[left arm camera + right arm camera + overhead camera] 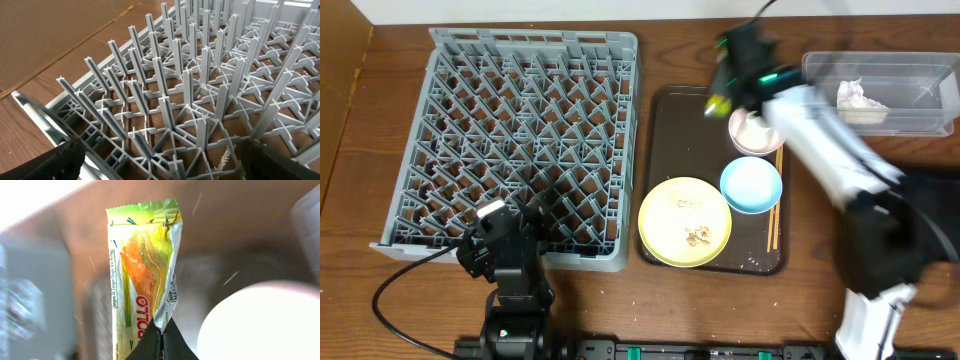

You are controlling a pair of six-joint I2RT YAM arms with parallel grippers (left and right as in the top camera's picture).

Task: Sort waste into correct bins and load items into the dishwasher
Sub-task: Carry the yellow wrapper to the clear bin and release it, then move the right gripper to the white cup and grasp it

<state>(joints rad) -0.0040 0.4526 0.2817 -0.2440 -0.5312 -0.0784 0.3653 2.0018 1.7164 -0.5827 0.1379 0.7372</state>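
The right gripper (162, 332) is clamped shut on the bottom edge of the small yellow-green-orange plastic wrapper (141, 260), which rises from its fingertips through the centre-left of the frame.

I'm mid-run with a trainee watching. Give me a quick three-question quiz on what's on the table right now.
1. True or false: the tissue lies in the clear tub.
2. Short answer: what is the right gripper pinching?
3. Fill in: the crumbs lie on the yellow ____.
Key: 1 true; 2 the wrapper; 3 plate.
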